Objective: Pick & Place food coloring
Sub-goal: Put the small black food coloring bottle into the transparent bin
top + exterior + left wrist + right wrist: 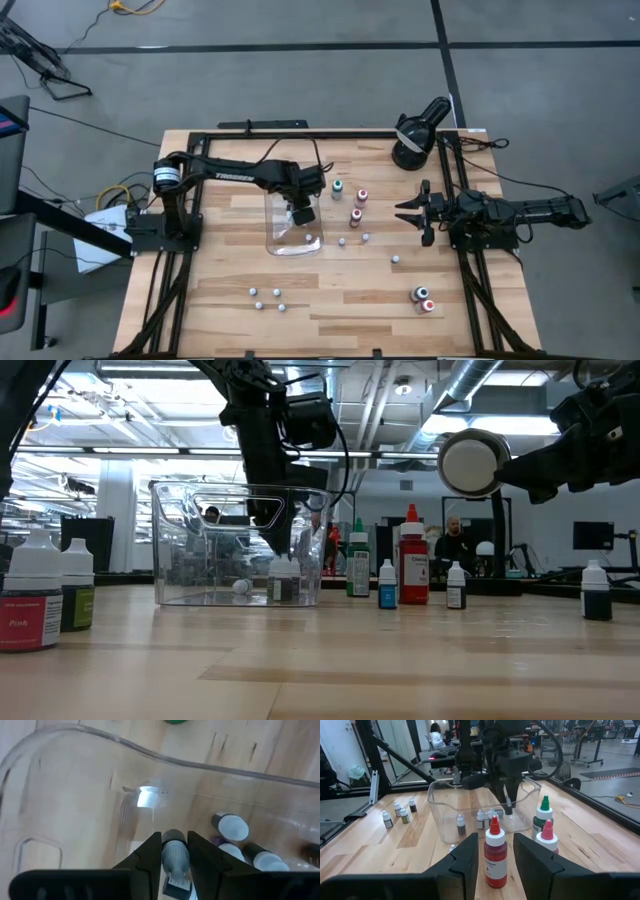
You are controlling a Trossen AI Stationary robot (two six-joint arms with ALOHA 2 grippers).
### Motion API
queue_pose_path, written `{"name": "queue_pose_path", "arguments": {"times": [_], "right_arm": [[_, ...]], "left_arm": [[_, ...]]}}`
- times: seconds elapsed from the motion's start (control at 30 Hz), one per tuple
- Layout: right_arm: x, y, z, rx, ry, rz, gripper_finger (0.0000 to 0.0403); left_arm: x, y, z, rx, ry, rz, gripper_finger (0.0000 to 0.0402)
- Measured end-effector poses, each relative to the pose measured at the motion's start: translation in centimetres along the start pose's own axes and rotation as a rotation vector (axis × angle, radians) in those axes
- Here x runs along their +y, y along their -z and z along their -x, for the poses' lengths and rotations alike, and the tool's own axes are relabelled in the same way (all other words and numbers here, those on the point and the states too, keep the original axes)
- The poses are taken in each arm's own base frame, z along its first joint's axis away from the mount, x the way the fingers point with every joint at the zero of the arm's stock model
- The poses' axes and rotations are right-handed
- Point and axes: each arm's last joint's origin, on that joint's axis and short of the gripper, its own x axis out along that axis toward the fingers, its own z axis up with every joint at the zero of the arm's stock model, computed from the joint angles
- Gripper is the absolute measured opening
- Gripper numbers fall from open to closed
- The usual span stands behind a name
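The left gripper (174,865) reaches down inside the clear tray (275,243), its fingers clamped on a small food coloring bottle (174,856) with a pale grey-white cap, held just above the tray floor. Close beside it, three more white-capped bottles (233,826) stand on the tray floor, leaving little spare room on that side, while the tray's other end lies bare. The curved tray wall (150,755) rises right around the gripper, so the free path is upward through the open top. Outside the tray, taller bottles with a green cap (337,186) and red caps (362,195) stand just past its far-right corner, and tiny white-capped ones (268,298) dot the near boards, four of them close together. The right gripper (404,212) waits spread open near the table's right edge, facing the red-capped bottles (495,854) across bare wood. A black lamp-like device (416,133) sits at the far right corner.
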Motion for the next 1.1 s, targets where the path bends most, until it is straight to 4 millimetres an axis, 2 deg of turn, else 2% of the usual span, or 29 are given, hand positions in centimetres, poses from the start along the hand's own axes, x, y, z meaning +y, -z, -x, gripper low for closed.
{"name": "queue_pose_path", "arguments": {"times": [0.17,0.5,0.87,1.1], "right_arm": [[0.0,0.0,0.0,0.000,0.000,0.000,0.0113],[0.0,0.0,0.0,-0.001,0.000,0.000,0.0113],[0.0,0.0,0.0,0.000,0.000,0.000,0.0113],[0.0,0.0,0.0,-0.001,0.000,0.000,0.0113]], "left_arm": [[-0.4,0.0,0.0,-0.006,0.003,-0.043,0.0074],[-1.5,0.0,0.2,-0.015,0.011,-0.333,0.0074],[-1.6,-0.2,0.2,-0.052,0.031,-0.619,0.0074],[-1.7,-0.3,0.2,-0.071,0.053,-0.660,0.0074]]}}
